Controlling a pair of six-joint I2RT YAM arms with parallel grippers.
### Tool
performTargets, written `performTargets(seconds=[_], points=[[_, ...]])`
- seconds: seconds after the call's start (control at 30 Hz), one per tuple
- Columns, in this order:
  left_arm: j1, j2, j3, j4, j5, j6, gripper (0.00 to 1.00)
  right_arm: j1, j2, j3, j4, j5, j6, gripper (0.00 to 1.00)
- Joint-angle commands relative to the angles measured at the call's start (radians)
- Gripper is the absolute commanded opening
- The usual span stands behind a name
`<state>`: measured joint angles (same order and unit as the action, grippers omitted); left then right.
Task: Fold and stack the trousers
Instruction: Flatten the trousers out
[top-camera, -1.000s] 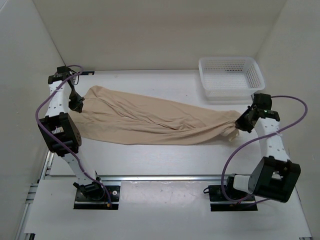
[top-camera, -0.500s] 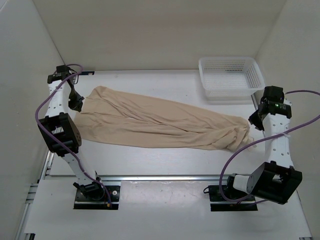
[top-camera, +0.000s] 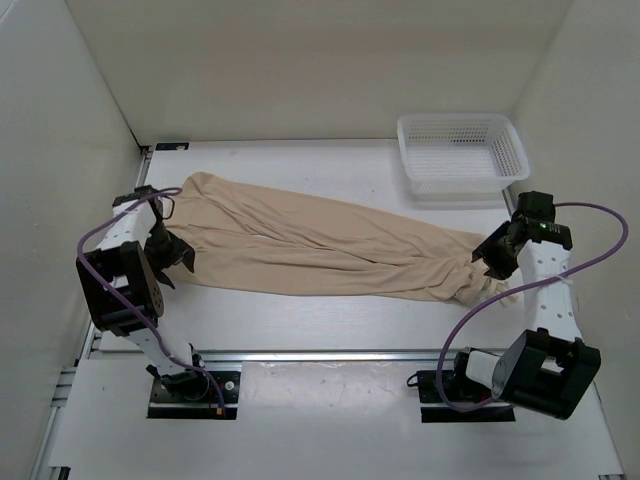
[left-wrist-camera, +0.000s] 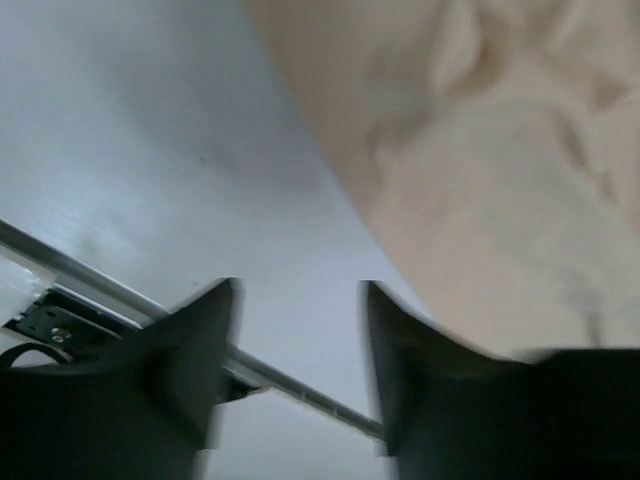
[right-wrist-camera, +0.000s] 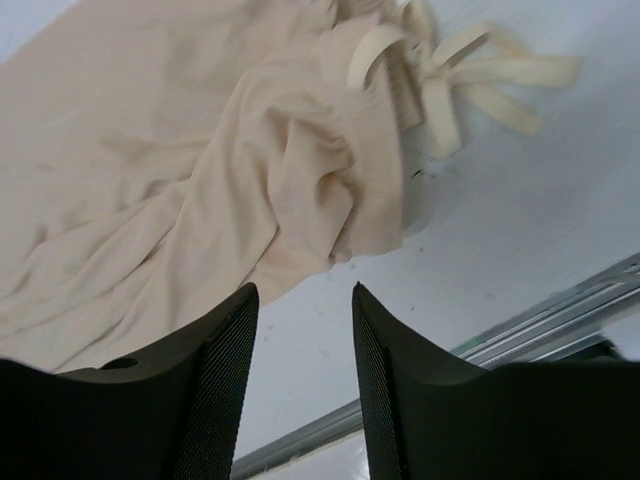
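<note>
The beige trousers (top-camera: 320, 245) lie stretched across the table from far left to near right, wrinkled, with both legs side by side. Their gathered end with pale drawstrings (right-wrist-camera: 470, 80) lies at the right. My left gripper (top-camera: 176, 254) is open beside the trousers' left near edge, holding nothing. In the left wrist view the left gripper (left-wrist-camera: 300, 295) stands over bare table, the trousers (left-wrist-camera: 490, 170) to its upper right. My right gripper (top-camera: 484, 258) is open just by the bunched right end. In the right wrist view the right gripper (right-wrist-camera: 305, 295) is empty, the trousers (right-wrist-camera: 200, 160) lying just beyond its tips.
A white mesh basket (top-camera: 462, 155) stands at the back right corner. A metal rail (top-camera: 320, 353) runs along the table's near edge. White walls close in on the left, back and right.
Both grippers have opened and let go of the trousers. The left arm swung from the far-left corner toward the near side. The right gripper drew back slightly from the bunched end.
</note>
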<state>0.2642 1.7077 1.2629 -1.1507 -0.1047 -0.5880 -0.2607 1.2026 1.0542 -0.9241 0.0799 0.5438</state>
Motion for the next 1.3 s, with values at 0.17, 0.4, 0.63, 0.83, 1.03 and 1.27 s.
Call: performTargets(seconds=[0.17,0.4,0.63,0.83,1.03,1.27], points=[[0.004,0.018,-0.073,0.141,0.06,-0.035,0.72,0.008,-0.047,-0.06,0.039,-0.169,0.004,0.49],[0.004,0.2,0.052,0.174,0.036,-0.035,0.11,0.008,-0.067,-0.108,0.01,-0.2,0.004,0.58],[0.004,0.132,0.136,0.163,0.03,-0.047,0.1,-0.002,-0.077,-0.241,0.01,-0.209,0.091,0.5],[0.004,0.102,0.223,0.14,0.053,-0.061,0.1,-0.002,-0.025,-0.273,0.021,-0.181,0.183,0.5],[0.004,0.113,0.285,0.109,0.053,-0.061,0.1,-0.002,0.0,-0.284,0.053,-0.144,0.255,0.5],[0.004,0.113,0.214,0.095,0.053,-0.032,0.25,-0.022,0.0,-0.315,0.076,-0.089,0.347,0.5]])
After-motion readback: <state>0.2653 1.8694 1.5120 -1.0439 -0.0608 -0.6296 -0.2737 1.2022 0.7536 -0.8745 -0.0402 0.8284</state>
